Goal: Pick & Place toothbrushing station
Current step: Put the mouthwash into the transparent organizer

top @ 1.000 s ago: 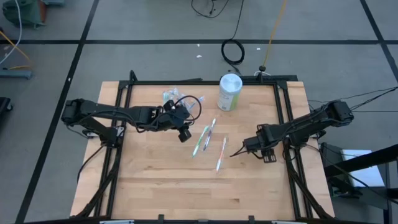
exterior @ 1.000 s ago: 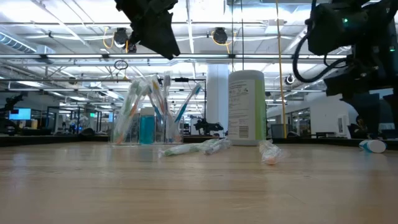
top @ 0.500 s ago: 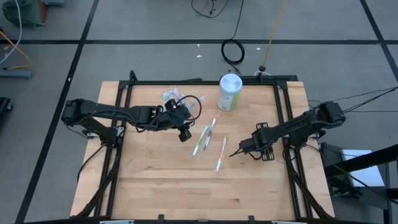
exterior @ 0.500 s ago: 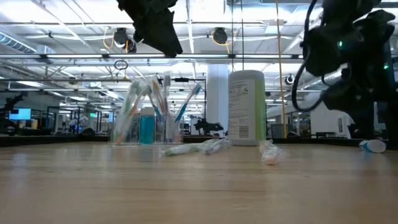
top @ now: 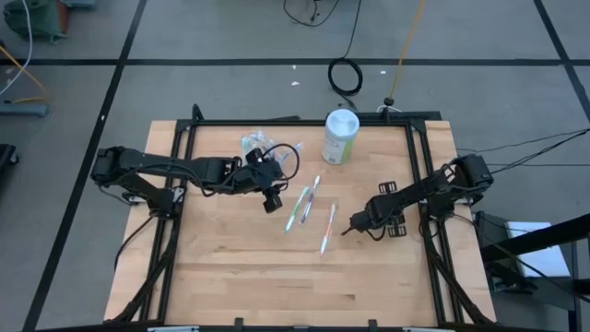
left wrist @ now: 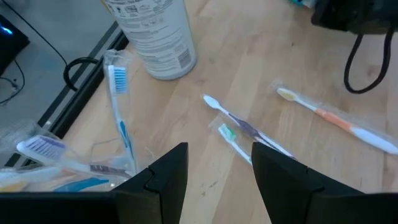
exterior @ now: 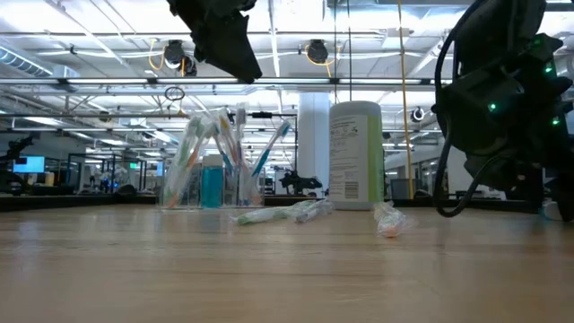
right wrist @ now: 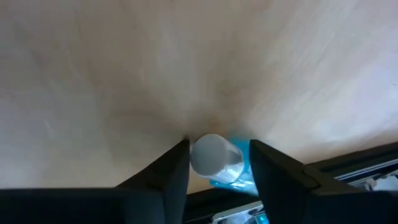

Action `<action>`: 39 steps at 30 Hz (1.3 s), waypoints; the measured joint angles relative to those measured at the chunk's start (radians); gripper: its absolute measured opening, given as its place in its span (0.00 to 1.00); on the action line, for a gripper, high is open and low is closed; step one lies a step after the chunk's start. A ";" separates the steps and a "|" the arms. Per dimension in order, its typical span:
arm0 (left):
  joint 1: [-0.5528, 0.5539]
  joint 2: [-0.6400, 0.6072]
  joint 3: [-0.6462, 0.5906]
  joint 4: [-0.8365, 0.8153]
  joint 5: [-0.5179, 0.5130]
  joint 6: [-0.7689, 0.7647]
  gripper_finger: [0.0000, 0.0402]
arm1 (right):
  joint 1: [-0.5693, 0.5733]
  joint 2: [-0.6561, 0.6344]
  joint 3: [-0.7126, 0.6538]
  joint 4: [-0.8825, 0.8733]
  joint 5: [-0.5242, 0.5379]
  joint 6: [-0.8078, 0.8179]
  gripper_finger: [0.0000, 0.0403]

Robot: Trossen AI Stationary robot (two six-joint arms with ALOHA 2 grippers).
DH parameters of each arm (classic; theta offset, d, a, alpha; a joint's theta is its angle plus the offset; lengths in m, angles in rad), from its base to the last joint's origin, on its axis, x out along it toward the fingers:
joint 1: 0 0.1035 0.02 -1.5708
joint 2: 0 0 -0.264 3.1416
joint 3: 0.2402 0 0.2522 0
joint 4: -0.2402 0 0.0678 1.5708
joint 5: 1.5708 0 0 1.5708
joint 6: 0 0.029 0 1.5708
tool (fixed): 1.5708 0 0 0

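The toothbrushing station's clear cup [top: 259,146] of toothbrushes stands at the far left of the table, and it also shows in the low view [exterior: 212,175]. Three wrapped toothbrushes [top: 312,207] lie loose on the wood mid-table. My left gripper [top: 270,200] hangs open above the table just near of the cup, with nothing between its fingers [left wrist: 217,165]. My right gripper [top: 348,229] is low over the table right of the loose brushes. It is open, with its fingers on either side of a small teal tube [right wrist: 231,177] that lies on the wood. My right gripper comes down slanting from the table's right, and the tube's white cap [right wrist: 213,155] lies between its two fingers. A gap shows beside one finger. I cannot tell whether the other finger touches the cap.
A tall pale-green canister with a white lid [top: 340,136] stands at the far edge, right of the cup. A black frame rail [top: 424,184] runs along the table's right side, close behind my right arm. Bare wood lies toward the near edge.
My right gripper has sunk toward the table and moved a little toward its far edge, tipping to point more steeply down. The loose brushes and the cup lie as before.
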 joint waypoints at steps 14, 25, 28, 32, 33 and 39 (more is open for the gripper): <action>0.000 0.000 0.000 -0.001 0.001 0.002 0.46 | -0.001 -0.006 -0.002 0.072 -0.005 -0.040 0.15; 0.000 0.000 0.000 0.000 0.001 0.001 0.46 | -0.002 -0.031 0.075 0.079 -0.051 0.052 0.01; 0.000 0.000 0.000 0.000 0.001 0.001 0.46 | -0.001 -0.063 0.113 0.074 -0.053 0.102 0.06; 0.000 0.000 0.000 0.001 0.001 0.001 0.46 | -0.001 -0.141 0.141 0.067 -0.015 0.158 0.16; 0.000 0.000 0.000 0.001 0.000 0.001 0.46 | -0.004 -0.164 0.145 0.058 0.007 0.182 0.18; 0.000 0.000 0.000 0.003 0.000 0.001 0.46 | -0.066 -0.317 0.131 0.030 0.063 0.524 0.34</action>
